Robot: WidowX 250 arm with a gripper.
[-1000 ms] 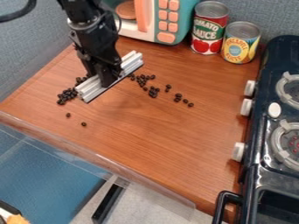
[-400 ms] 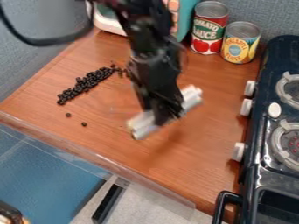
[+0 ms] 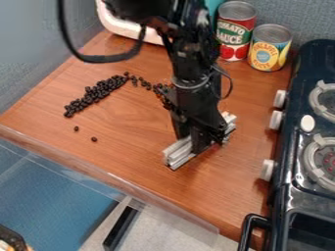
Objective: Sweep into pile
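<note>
- Nearest me: the pale grooved bar (image 3: 177,152), standing on the wood just across from the stove (image 3: 292,147) and its nearest knob (image 3: 267,170). Looks like stiff metal, so probably no flex, maybe a bit slick in the pads.
- Gripper (image 3: 202,142) is closed down on that bar around its middle, both ends sticking out. Imo that's the right place to hold it; grab near an end and I'd expect it to twist once the beans push back.
- Two stray beans (image 3: 85,134), well away from the stove, further out than the bar. Tiny, hard-looking, likely super light and rolly, so I'd go slow with the long side low and not bother pinching them.
- Main row of dark beans (image 3: 97,93), also well away from the stove, on the far side of the strays. Loose stuff, should shift with barely any force; too fast and they'd scatter.
- Looser beans (image 3: 145,84) trail from the row's far end toward the stove, up by the arm. Herd those gently too.
</note>
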